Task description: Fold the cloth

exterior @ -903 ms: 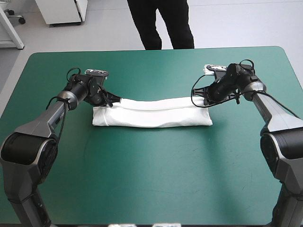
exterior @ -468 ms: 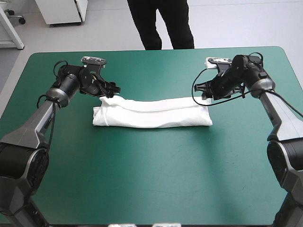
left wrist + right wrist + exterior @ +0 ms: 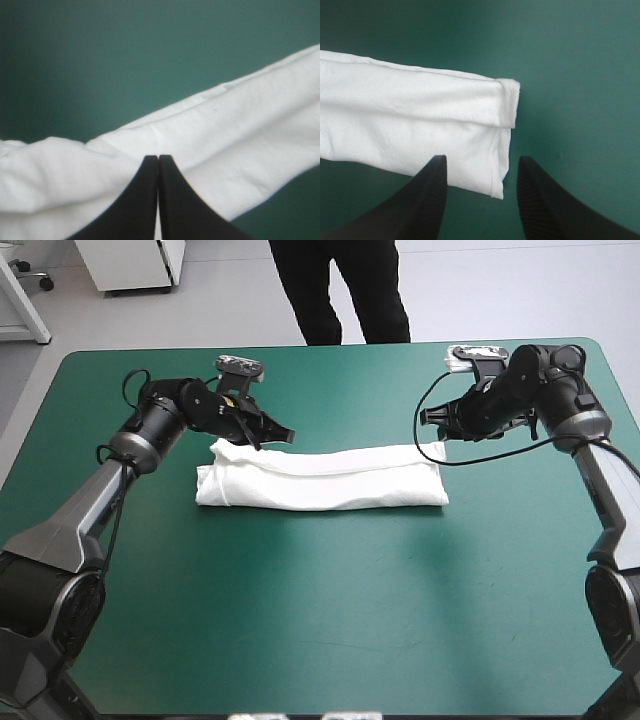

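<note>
The white T-shirt (image 3: 320,480) lies as a long folded strip across the middle of the teal-green table (image 3: 320,620). My left gripper (image 3: 280,432) hovers just beyond the strip's far edge, near its left end. In the left wrist view its black fingers meet in a pointed arch (image 3: 158,157), with the T-shirt (image 3: 225,150) lying beneath them and not gripped. My right gripper (image 3: 432,423) hangs over the strip's right end. It is open (image 3: 482,158), and the T-shirt's folded end (image 3: 410,110) shows below between its fingers.
The teal-green cover stretches wide between the strip and the table's near edge. A narrower band of cover lies between the strip and the far edge.
Both grippers have come up off the strip's far corners. The left one has since slid right along the far edge, and the right one rose and drew back. The T-shirt stays put.
</note>
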